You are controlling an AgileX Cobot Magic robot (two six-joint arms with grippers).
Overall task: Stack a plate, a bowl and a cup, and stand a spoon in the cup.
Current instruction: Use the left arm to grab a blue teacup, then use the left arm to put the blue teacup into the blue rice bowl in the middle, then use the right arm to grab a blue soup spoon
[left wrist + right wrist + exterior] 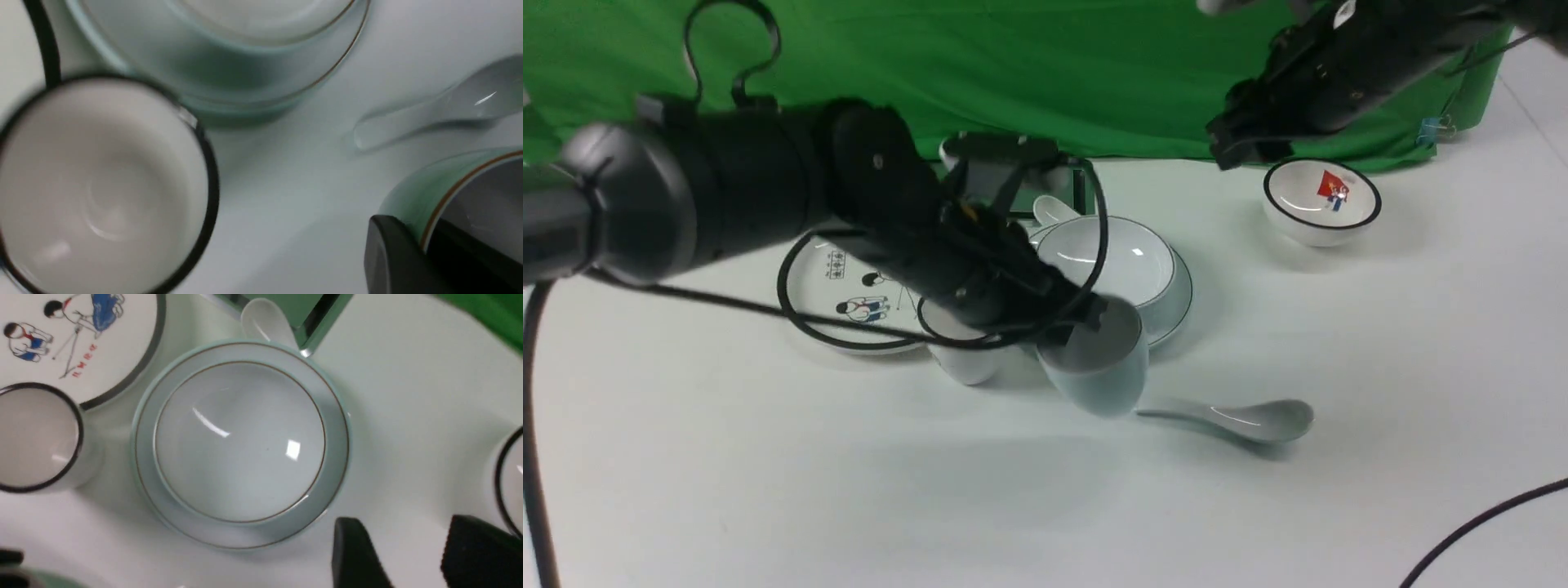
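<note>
Cup tilted, rim pinched by left tool, left arm angled downward

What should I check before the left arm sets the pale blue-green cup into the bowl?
1. The bowl sits on the plate: ok.
2. The bowl is empty: ok.
3. The left gripper grips the cup at its rim: ok.
4. The cup is upright: not ok, it is tilted.
5. The cup is lifted off the table: ok.
6. The right gripper is open, nothing between its fingers, free to fetch the spoon: ok.
</note>
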